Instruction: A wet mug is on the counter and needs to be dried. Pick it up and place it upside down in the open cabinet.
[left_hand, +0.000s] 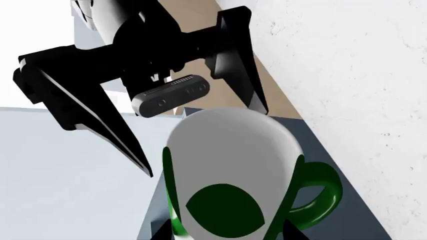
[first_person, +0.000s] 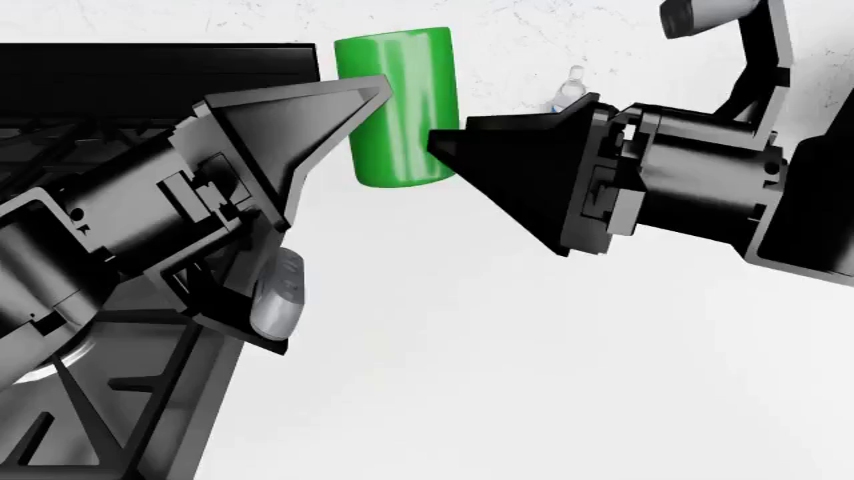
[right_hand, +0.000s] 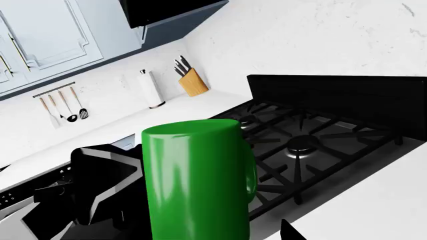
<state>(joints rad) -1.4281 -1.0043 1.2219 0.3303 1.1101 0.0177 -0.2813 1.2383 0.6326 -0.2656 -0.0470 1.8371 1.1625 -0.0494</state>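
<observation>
The green mug (first_person: 394, 105) hangs between both grippers in front of the speckled wall, above the white counter (first_person: 534, 380). In the left wrist view its white inside (left_hand: 230, 150) faces the camera, with the handle (left_hand: 320, 192) to one side. My left gripper (left_hand: 227, 232) is shut on the mug, a fingertip against each side. In the right wrist view the mug's green wall (right_hand: 197, 180) fills the middle, closed end up. My right gripper (right_hand: 213, 232) stands open around it, one fingertip (right_hand: 290, 231) apart from the wall. A cabinet's tan inside (left_hand: 277, 95) shows beyond the mug.
The black gas stove (first_person: 80, 90) lies under my left arm. A small clear water bottle (first_person: 571, 95) stands by the wall behind my right gripper. A knife block (right_hand: 193, 82), a paper towel roll (right_hand: 152, 90) and closed upper cabinets (right_hand: 47, 40) are farther off.
</observation>
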